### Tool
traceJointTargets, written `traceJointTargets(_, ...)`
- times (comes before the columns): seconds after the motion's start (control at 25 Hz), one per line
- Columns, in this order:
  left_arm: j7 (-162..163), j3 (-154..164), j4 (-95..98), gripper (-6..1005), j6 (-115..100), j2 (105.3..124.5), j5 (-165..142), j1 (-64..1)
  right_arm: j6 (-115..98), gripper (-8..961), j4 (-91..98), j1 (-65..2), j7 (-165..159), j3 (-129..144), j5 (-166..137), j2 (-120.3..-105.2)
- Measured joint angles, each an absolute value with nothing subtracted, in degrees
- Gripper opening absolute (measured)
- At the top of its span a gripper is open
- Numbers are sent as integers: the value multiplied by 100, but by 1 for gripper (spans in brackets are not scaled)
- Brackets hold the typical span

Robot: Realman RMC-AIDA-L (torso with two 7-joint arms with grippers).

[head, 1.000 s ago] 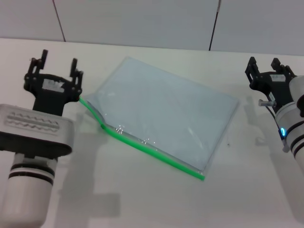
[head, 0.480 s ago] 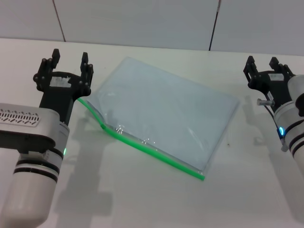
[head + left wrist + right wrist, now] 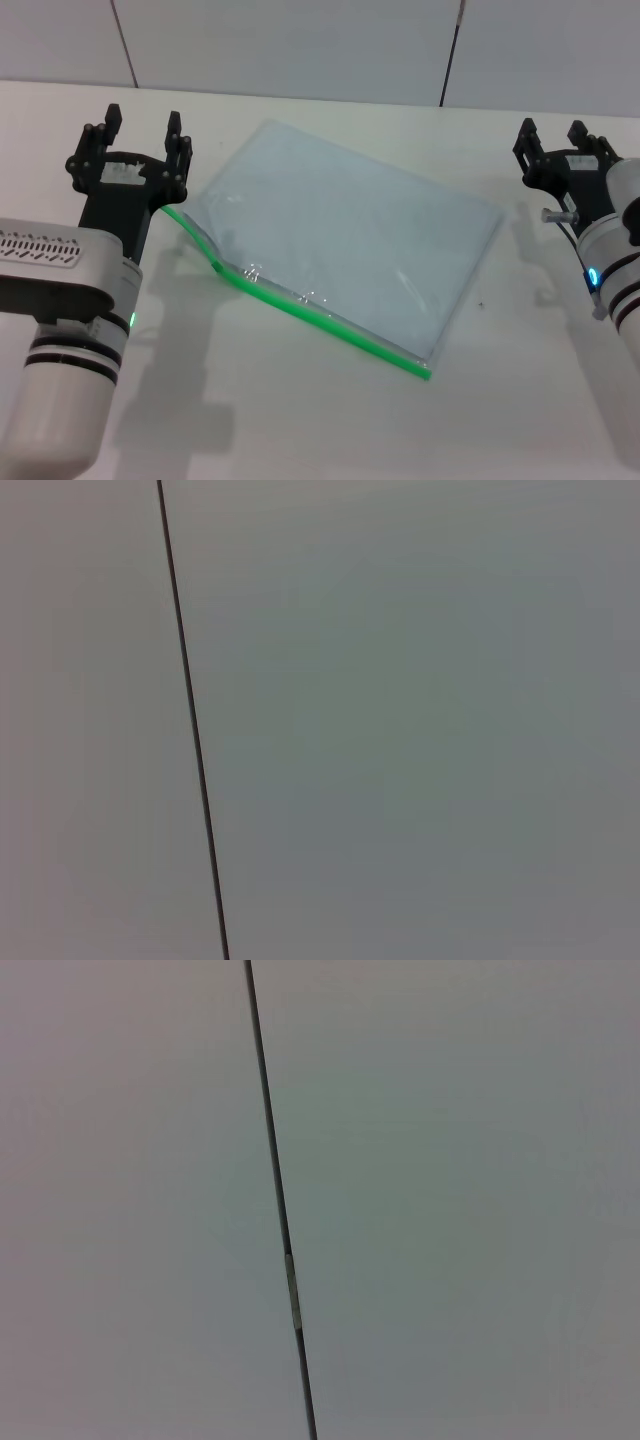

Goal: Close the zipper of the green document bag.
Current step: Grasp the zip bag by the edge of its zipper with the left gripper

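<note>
The zipper [image 3: 300, 300] slider — too small to tell its place.

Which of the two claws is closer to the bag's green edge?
The left gripper: it hovers, open, right by the end of the green zipper of the green document bag. The right gripper, also open, sits well off past the bag's far plain edge.

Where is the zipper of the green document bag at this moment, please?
In the head view, the zipper runs along the green document bag's near edge, its left end just below the open left claw.

Glossy translucent plastic doc bag [image 3: 345, 245]
</note>
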State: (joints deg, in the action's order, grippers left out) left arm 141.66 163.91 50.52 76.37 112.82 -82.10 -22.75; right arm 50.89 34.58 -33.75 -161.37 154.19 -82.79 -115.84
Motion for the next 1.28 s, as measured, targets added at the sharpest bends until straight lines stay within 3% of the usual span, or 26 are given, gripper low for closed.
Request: traceJointTargets(1.28,13327,16392,5048,613,7567,11281,-8239,-2276,5080,600,3436,-3372,-16136,15442,-8279,-11575)
